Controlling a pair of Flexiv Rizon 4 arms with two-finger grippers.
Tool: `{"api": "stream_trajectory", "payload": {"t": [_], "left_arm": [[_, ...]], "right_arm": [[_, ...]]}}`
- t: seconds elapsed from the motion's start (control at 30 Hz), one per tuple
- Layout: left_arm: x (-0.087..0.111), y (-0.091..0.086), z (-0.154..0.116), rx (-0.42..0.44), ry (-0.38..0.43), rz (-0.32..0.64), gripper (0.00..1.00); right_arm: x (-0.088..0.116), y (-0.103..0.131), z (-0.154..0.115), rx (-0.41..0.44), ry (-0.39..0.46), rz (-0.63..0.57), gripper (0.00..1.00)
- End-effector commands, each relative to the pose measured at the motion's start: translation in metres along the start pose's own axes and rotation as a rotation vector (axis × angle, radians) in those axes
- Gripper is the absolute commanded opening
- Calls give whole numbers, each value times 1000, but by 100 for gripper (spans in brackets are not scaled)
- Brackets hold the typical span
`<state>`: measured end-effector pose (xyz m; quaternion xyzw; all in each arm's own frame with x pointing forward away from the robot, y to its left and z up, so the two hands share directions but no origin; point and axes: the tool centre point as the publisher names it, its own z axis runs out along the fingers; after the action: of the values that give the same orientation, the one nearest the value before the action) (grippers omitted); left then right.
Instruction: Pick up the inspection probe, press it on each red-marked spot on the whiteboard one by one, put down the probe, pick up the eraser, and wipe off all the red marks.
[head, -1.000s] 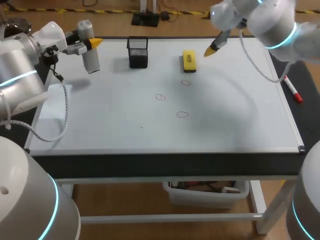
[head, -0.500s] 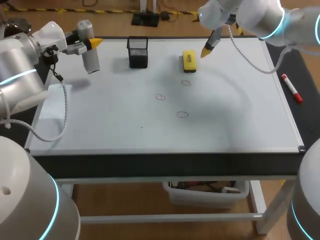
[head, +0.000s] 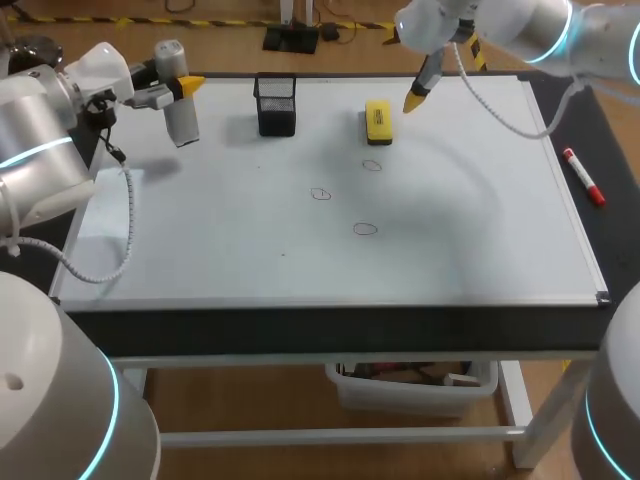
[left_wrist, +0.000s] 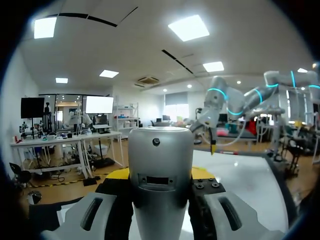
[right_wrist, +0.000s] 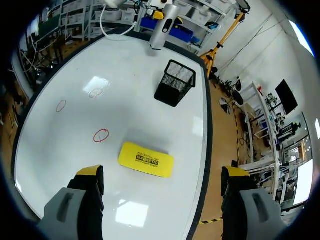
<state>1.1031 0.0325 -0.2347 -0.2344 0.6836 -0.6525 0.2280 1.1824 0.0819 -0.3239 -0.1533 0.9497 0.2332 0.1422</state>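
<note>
The silver inspection probe (head: 181, 122) hangs above the whiteboard's far left corner, with my left gripper (head: 176, 88) shut on its upper part. In the left wrist view the probe (left_wrist: 160, 175) fills the space between the fingers. The yellow eraser (head: 378, 122) lies flat at the board's far middle. My right gripper (head: 417, 95) hovers just to its right, open and empty. From the right wrist the eraser (right_wrist: 146, 159) lies below the wide-spread right gripper (right_wrist: 162, 174). Three red rings (head: 372, 166), (head: 320, 194), (head: 365, 229) mark the board's middle.
A black mesh pen holder (head: 276, 105) stands left of the eraser, between it and the probe. A red marker (head: 585, 180) lies on the dark strip beyond the whiteboard's (head: 250, 260) right edge. A bin (head: 415, 385) sits under the table.
My right arm has barely moved, its gripper still close to the eraser. The left arm and probe have stayed put.
</note>
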Motion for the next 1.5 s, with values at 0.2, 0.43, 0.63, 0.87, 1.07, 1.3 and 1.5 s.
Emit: {"api": "stream_trajectory", "payload": {"t": [0.2, 0.43, 0.63, 0.87, 1.07, 1.3, 1.5], "left_arm": [[1, 1, 1, 6, -5, 3, 0], [1, 1, 1, 6, -5, 3, 0], [1, 1, 1, 6, -5, 3, 0], [1, 1, 1, 6, -5, 3, 0], [1, 1, 1, 6, -5, 3, 0], [1, 1, 1, 6, -5, 3, 0], [1, 1, 1, 6, -5, 3, 0]], "right_arm": [[-23, -10, 7, -75, 156, -290, 100], [-25, -7, 21, -71, 294, -524, 100], [-22, -5, 37, 32, 400, -778, 100], [-19, -12, 51, 118, 446, -948, 100], [-12, -19, 64, 158, 422, -1043, 100], [-1, -23, 79, 194, 441, -1106, 100], [7, -27, 85, 180, 461, -1142, 100]]}}
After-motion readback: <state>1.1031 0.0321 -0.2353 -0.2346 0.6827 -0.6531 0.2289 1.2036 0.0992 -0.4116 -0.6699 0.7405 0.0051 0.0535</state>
